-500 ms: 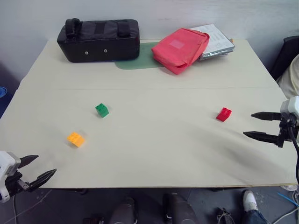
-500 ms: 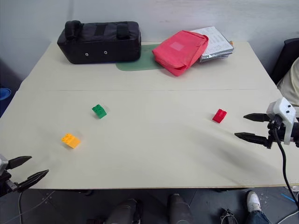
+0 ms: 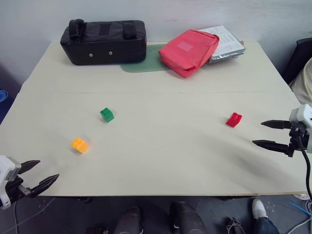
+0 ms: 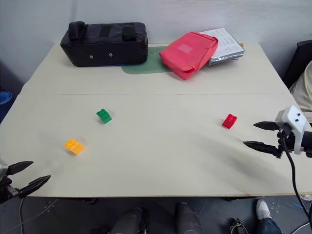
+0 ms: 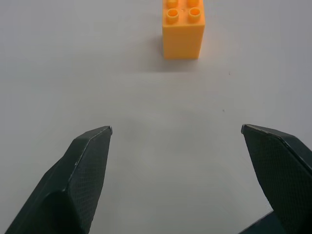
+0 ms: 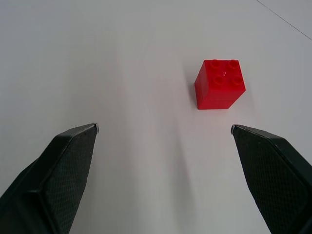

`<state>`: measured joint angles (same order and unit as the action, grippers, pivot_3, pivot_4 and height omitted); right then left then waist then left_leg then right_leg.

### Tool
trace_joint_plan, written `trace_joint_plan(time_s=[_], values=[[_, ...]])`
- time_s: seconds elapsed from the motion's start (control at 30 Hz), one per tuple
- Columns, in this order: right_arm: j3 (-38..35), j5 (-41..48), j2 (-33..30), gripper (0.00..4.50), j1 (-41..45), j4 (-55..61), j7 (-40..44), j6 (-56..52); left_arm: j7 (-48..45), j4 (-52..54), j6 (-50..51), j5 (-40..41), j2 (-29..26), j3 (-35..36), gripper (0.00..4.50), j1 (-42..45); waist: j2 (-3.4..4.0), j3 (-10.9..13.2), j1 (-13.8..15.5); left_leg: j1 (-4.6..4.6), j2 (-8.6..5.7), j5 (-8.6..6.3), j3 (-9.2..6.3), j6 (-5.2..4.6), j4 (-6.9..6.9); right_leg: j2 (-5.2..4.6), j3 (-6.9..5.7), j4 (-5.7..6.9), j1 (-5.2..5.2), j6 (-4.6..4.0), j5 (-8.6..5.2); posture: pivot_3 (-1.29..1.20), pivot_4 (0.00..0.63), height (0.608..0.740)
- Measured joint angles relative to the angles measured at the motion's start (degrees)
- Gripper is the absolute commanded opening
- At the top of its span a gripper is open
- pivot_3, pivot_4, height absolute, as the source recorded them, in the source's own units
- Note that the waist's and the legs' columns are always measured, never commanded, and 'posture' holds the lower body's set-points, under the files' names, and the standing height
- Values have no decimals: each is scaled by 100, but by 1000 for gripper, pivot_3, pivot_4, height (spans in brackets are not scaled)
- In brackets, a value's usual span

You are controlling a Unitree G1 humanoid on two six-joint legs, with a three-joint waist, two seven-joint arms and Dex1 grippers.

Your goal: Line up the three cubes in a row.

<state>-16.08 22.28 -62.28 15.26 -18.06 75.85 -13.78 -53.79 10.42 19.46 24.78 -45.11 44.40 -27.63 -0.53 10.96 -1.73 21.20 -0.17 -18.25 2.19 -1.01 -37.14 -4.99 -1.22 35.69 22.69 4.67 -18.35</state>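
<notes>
Left gripper (image 3: 33, 174) spread wide and empty, hovering at the near left corner of the surface (image 3: 161, 156), aimed at the orange-yellow cube (image 3: 79, 145) just ahead, not touching it. Right gripper (image 3: 269, 134) likewise wide open, empty, near the right edge, pointed at the red cube (image 3: 233, 119), apart from it. Green cube (image 3: 107, 114) farther in, beyond the orange-yellow one, well apart from the red. All three scattered, not in a row. At the far edge: black bag (image 3: 103, 41), red pouch (image 3: 188, 50), a printed sheet (image 3: 226, 41) with text too small to read. Compared with half a second ago: cubes unmoved; right gripper slightly lower and nearer.
</notes>
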Motion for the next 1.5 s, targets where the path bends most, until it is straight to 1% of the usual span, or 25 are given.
trace_joint_plan(time_s=[0.3, 0.4, 0.47, 0.53, 0.57, 0.63, 0.67, 0.77, 0.87, 0.97, 1.07, 1.17, 1.27, 1.3, 1.33, 1.5], values=[[6, -81, 7, 4500, 38, -6, -237, 40, 53, -30, 81, 29, 0, -5, 4471, 216, 0, 0, 2, -1, 0, 2, 0, 0, -2, 0, 0, 6, 0, 0, 0, 0, 150, 740], [26, -87, 70, 4500, 218, -25, -307, 3, 42, 156, 465, 319, -22, -6, 4471, 330, 0, 0, 0, -1, 0, 2, 0, 0, -4, 0, 1, 7, 0, 1, 1, 0, 150, 740], [209, -128, 134, 4500, 621, -185, -305, -51, -39, 576, 1040, 830, -325, -152, 4471, 706, -1, 0, -2, 0, 0, 8, -1, 4, -12, 0, 0, 17, 0, 1, 1, 0, 150, 740], [342, -161, 202, 4500, 892, -229, -295, -45, -128, 901, 1229, 1100, -556, -249, 4471, 949, 0, 0, 6, -2, -1, 13, -3, 7, -12, 0, 0, 17, -3, 3, 2, 0, 150, 740], [536, -264, 271, 4500, 1192, -382, -287, -10, -243, 1138, 1407, 1300, -809, -426, 4471, 1205, 2, 0, 0, -4, -3, 14, -2, 10, -8, -1, 1, 17, -3, 3, 2, 0, 150, 740], [812, -472, 418, 4500, 1599, -735, -292, 59, -389, 1272, 1614, 1502, -1071, -785, 4471, 1584, 3, 0, -6, -1, -3, 24, -2, 29, -1, 1, 0, 15, 3, 2, 1, 0, 150, 740], [1011, -673, 507, 4500, 1835, -1037, -304, 165, -469, 1301, 1733, 1611, -1206, -1071, 4471, 1879, 4, 0, -7, 1, -3, 30, -1, 41, -3, 3, -1, 19, 7, 1, 0, 0, 150, 740], [1428, -1142, 798, 4500, 2347, -1836, -377, 509, -658, 1421, 1957, 1941, -1430, -1654, 4471, 2619, 5, 1, -12, 9, -3, 31, 3, 44, -2, 9, 1, 17, 12, 1, 1, 0, 150, 740], [1575, -1344, 1072, 4500, 2807, -2637, -507, 658, -867, 1545, 2017, 2062, -1594, -2130, 4471, 3151, 10, 5, -36, 12, -1, 33, 10, 46, -6, 18, 5, 17, 13, 1, 1, 0, 150, 740], [1583, -1447, 1163, 4500, 3092, -3104, -502, 787, -951, 1573, 2093, 2161, -1619, -2439, 4471, 3645, 12, 6, -19, 14, 8, 37, 11, 53, -13, 34, 6, 23, 12, 2, 1, 0, 150, 740], [1592, -1559, 1311, 4500, 3286, -3414, -552, 926, -955, 1576, 2183, 2232, -1619, -2637, 4471, 4048, 12, 6, -18, 13, 13, 39, 13, 55, -24, 41, 8, 26, 11, 2, 1, 0, 150, 740], [1638, -1691, 1489, 4500, 3304, -3656, -606, 1006, -956, 1589, 2205, 2239, -1614, -2789, 4471, 4181, 12, 6, -17, 10, 13, 42, 16, 59, -29, 44, 13, 36, 11, 2, 1, 0, 150, 740], [1690, -1818, 1602, 3919, 3343, -3878, -678, 1064, -955, 1603, 2230, 2239, -1610, -2927, 4500, 4249, 12, 6, -11, 10, 13, 43, 16, 58, -34, 44, 14, 41, 11, 2, 1, 0, 150, 740], [1696, -1850, 1623, 3663, 3370, -3927, -710, 1112, -956, 1602, 2230, 2239, -1609, -2944, 4500, 4259, 12, 6, -13, 10, 13, 43, 16, 58, -35, 44, 15, 41, 11, 2, 1, 0, 150, 740], [1696, -1880, 1637, 3242, 3408, -3991, -749, 1143, -957, 1602, 2229, 2238, -1609, -2964, 4500, 4287, 12, 6, -13, 10, 13, 43, 16, 59, -35, 44, 15, 41, 11, 2, 1, 0, 150, 740], [1696, -1915, 1644, 1480, 3475, -4077, -701, 1305, -1016, 1593, 2172, 2225, -1608, -2988, 4500, 4387, 12, 6, -7, 10, 13, 43, 16, 59, -36, 45, 14, 41, 11, 2, 1, 0, 150, 740]])
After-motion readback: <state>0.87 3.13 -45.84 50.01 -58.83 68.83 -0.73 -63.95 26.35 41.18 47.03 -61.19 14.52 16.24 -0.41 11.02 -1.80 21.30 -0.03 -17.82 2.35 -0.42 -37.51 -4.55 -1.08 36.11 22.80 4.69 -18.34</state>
